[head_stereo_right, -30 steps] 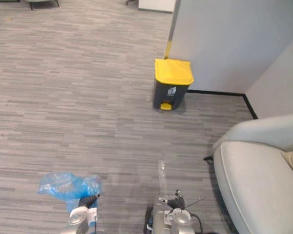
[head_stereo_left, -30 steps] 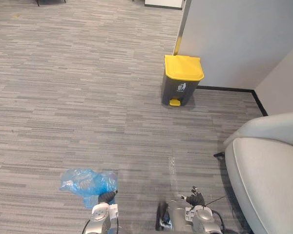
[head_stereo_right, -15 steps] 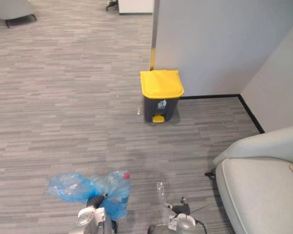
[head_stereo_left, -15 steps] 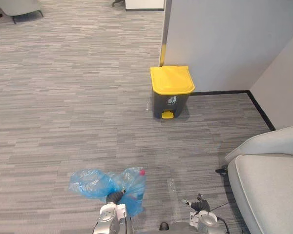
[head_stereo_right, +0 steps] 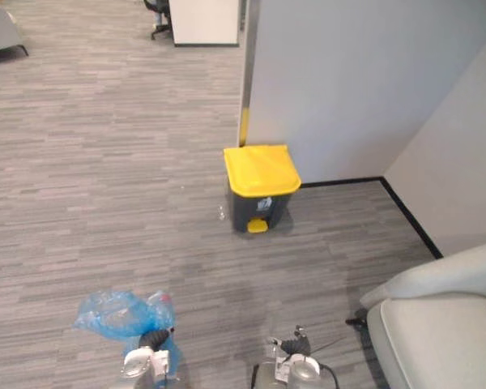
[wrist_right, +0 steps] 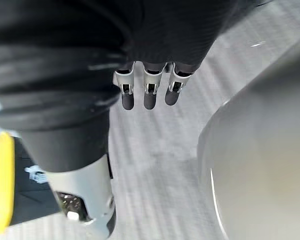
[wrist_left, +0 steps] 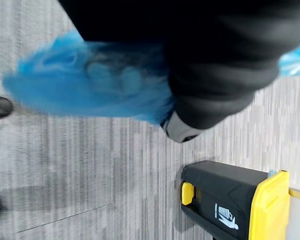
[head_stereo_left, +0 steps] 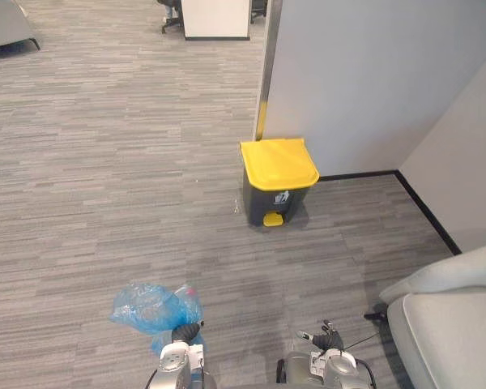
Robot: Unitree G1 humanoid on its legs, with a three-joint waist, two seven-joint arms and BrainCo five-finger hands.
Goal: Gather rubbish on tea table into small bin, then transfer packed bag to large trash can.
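Left eye view, caption desk asks: where is the rubbish, and who has hold of it?

Photographer: The blue bag is at the robot's left, bunched and crumpled. Its neck is gathered in the left hand, which is closed round the plastic. The bag hangs over the grey striped carpet. In the left wrist view the dark cover hides most of the fingers, and the blue plastic billows out past it.

Desk: And the other hand?

Photographer: The right hand is low at the robot's right and holds nothing. In the right wrist view its fingers hang straight and loose.

Desk: Where is the large trash can?

Photographer: The trash can has a dark grey body. Its yellow lid is down, and a yellow pedal sits at its foot. It stands on the carpet against the base of the grey partition wall, ahead of the robot and well apart from the bag.

Desk: Anything else in the shot?

Photographer: A pale grey sofa sits at the robot's right, near the empty hand. A white cabinet stands at the far end of the room.
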